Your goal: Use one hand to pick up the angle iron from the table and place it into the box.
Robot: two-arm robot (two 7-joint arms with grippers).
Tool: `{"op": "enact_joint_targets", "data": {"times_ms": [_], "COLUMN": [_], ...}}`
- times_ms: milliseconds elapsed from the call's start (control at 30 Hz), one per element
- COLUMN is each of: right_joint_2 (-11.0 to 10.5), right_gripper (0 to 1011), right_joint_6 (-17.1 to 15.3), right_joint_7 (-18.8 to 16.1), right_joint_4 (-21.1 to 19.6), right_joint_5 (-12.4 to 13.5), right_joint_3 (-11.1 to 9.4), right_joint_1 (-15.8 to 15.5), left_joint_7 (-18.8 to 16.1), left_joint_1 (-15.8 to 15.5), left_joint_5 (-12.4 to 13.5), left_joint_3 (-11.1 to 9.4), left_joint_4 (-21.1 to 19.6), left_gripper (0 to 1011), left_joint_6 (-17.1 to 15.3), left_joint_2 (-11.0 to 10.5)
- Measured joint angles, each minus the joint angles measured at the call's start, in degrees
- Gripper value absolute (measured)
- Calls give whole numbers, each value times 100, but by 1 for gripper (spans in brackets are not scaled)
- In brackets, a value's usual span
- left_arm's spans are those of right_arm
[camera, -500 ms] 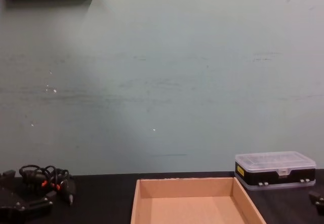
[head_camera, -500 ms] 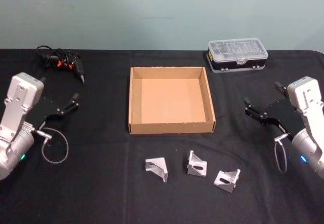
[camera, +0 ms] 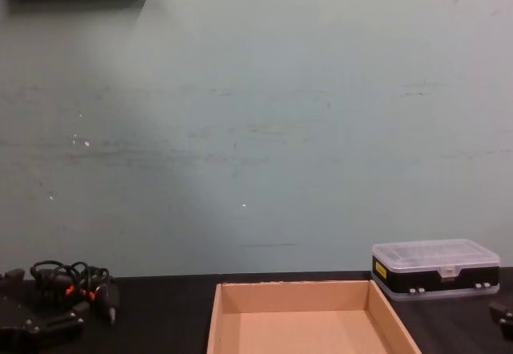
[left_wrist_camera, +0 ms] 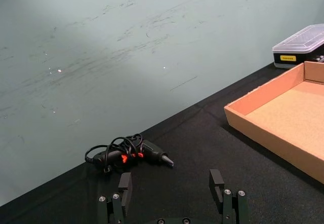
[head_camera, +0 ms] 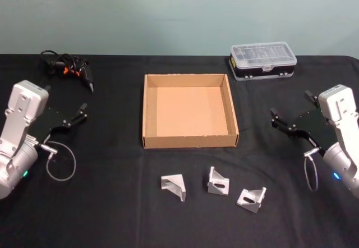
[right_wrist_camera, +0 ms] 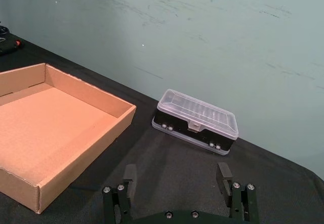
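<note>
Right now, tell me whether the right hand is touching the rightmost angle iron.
Apart. In the head view the right hand hovers open beside the box, with bare table between it and the rightmost angle iron.

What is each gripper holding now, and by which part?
Nothing. The left gripper and right gripper are open and empty; angle irons lie on the table.
</note>
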State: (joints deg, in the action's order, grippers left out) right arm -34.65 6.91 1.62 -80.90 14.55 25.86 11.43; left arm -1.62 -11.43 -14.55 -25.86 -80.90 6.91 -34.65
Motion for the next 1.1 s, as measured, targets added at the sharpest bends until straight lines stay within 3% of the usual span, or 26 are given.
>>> {"op": "enact_joint_targets", "data": {"times_ms": [1100], "right_joint_2": [0], "right_gripper": [1002], "right_joint_6": [0], "right_joint_7": [0], "right_joint_4": [0], "right_joint_5": [0], "right_joint_3": [0], "right_joint_1": [0], "left_joint_7": [0], "left_joint_1": [0], "left_joint_5": [0], "left_joint_3": [0], "left_joint_4": [0], "left_gripper": [1000], "left_joint_6": [0], "left_joint_2": [0]}}
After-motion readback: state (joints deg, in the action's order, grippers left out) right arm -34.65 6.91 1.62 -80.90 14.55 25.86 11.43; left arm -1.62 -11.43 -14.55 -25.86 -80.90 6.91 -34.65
